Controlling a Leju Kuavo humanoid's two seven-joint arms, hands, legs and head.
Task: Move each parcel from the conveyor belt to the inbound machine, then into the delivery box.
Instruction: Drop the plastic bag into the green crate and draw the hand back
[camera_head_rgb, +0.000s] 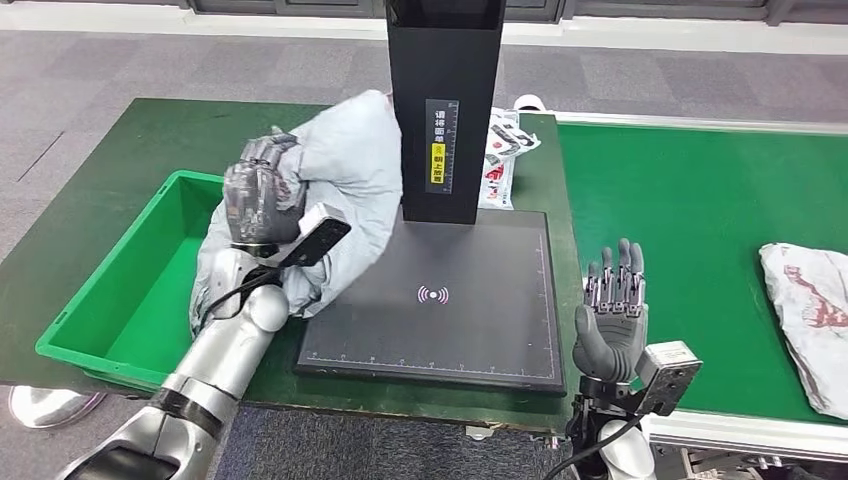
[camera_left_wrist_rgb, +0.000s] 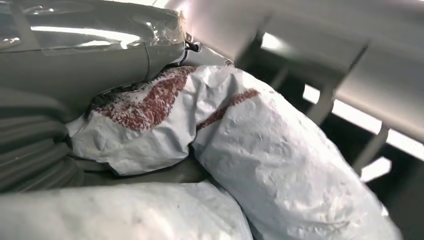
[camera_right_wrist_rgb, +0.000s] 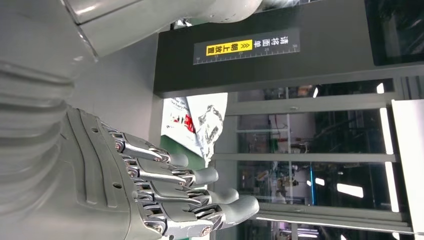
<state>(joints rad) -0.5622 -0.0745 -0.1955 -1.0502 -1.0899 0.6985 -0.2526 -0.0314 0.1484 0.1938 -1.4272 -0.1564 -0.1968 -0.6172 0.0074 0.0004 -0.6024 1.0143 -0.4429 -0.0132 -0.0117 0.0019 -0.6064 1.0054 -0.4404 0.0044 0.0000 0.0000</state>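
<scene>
My left hand (camera_head_rgb: 262, 190) grips a large grey-white parcel (camera_head_rgb: 335, 180), lifted over the left edge of the black inbound machine plate (camera_head_rgb: 470, 310) and beside the green delivery box (camera_head_rgb: 130, 290). Up close, the left wrist view is filled by the crumpled parcel (camera_left_wrist_rgb: 260, 150) with red print. My right hand (camera_head_rgb: 612, 310) stands open and upright, holding nothing, between the plate and the green conveyor belt (camera_head_rgb: 700, 220); its fingers (camera_right_wrist_rgb: 200, 195) are straight in the right wrist view. Another white parcel (camera_head_rgb: 812, 310) with red print lies on the belt at the far right.
The machine's black column (camera_head_rgb: 445, 100) rises at the back of the plate, with a yellow label. A printed white bag (camera_head_rgb: 505, 150) lies behind it, also seen past my right hand (camera_right_wrist_rgb: 197, 125). The dark green table (camera_head_rgb: 90, 180) carries the box.
</scene>
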